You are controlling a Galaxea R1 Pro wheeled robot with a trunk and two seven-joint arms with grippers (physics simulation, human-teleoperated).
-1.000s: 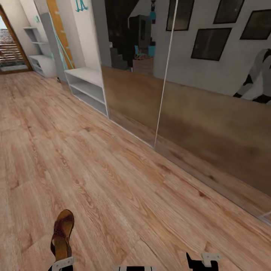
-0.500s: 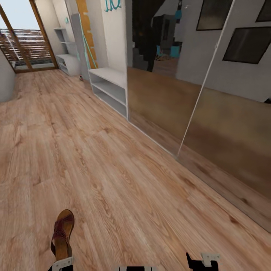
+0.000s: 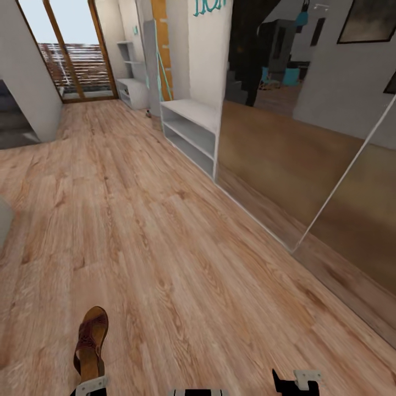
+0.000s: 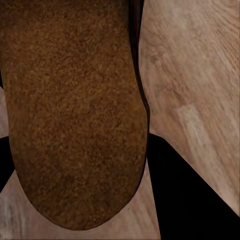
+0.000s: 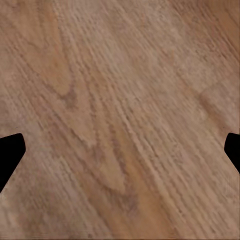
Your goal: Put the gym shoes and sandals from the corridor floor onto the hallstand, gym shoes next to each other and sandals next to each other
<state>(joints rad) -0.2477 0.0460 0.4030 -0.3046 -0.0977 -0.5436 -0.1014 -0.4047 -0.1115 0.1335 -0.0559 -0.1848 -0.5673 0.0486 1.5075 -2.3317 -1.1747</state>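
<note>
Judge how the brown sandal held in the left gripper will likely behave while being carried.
The sandal looks slim, so probably light. It juts well past the left gripper, so it may wobble or pivot. Its sole looks grainy, so likely not slippery.

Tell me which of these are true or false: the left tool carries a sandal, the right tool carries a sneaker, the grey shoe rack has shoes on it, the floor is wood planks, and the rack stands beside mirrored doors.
1. The left tool carries a sandal. True.
2. The right tool carries a sneaker. False: its fingers are spread with nothing between them, above bare floor.
3. The shoe rack has shoes on it. False: its top and the shelf tiers facing us look bare.
4. The floor is wood-grain planks. True.
5. The rack stands beside the mirrored doors. True: its end meets them.
</note>
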